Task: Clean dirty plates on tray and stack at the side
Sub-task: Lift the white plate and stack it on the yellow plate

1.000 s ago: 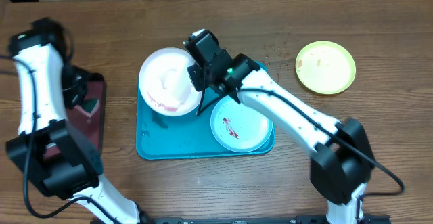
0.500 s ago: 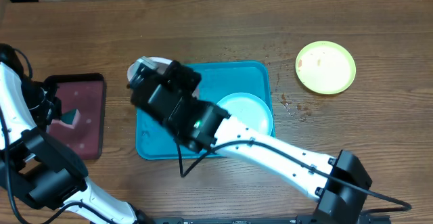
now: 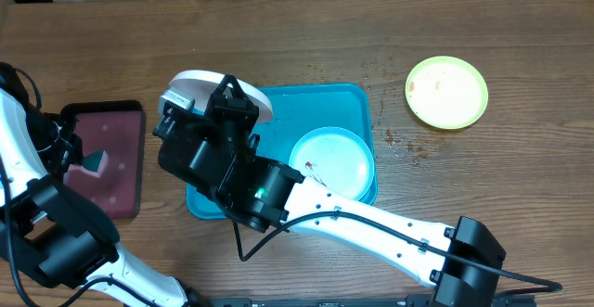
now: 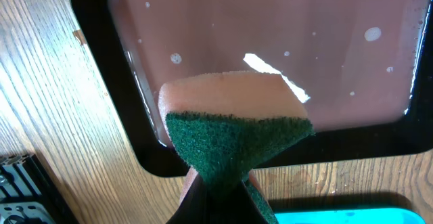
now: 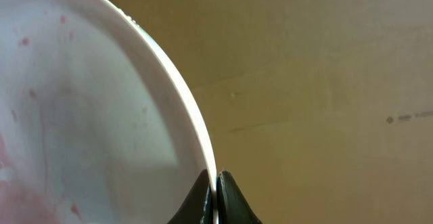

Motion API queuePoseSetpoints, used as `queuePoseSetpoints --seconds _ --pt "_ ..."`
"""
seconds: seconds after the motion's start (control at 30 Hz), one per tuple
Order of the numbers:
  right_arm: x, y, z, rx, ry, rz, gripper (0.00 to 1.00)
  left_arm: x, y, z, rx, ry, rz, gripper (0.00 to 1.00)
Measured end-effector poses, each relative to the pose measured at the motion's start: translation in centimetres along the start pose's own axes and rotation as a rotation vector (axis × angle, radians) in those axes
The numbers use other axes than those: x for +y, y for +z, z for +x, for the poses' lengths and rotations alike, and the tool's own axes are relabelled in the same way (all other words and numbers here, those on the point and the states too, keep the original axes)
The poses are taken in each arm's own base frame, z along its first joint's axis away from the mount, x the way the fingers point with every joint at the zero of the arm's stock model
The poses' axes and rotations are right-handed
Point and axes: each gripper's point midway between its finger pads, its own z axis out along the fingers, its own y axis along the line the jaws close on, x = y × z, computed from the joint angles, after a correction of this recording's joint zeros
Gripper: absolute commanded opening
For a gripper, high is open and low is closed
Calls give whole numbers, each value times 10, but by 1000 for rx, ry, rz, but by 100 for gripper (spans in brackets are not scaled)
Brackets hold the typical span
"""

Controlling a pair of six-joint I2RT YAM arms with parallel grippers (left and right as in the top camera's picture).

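The right gripper (image 5: 215, 178) clamps the rim of the white plate (image 5: 95, 116), held above the left edge of the tray (image 3: 343, 98); to its left, the left gripper (image 4: 218, 190) pinches a sponge (image 4: 233, 122) over the maroon tray (image 4: 95, 68).

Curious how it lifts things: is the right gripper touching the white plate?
Touching. Right wrist view: the right gripper pinches the rim of the white plate.

robot lab bench: two arms (image 3: 371, 222) at a wooden table (image 3: 520, 186), cardboard backdrop (image 5: 325, 61).
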Motion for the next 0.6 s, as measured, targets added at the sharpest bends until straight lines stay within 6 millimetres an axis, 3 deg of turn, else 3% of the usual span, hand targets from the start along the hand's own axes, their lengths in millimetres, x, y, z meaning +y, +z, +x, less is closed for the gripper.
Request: queuePoseSetpoints --seconds 0.1,0.23,0.33,0.47,0.57,0.6 --pt "3 5 11 32 66 -17 4 0 0 0 2 3 1 4" --pt "15 35 62 175 214 -125 4 0 0 0 3 3 2 4" --pt "13 77 124 344 452 -221 4 0 0 0 2 4 2 4" --pt "2 131 221 591 981 -437 4 0 0 0 1 4 2 4" --pt "-17 146 272 678 1257 -547 4 0 0 0 2 4 2 4" --pt "-29 148 299 721 1386 -593 4 0 0 0 2 4 2 4"
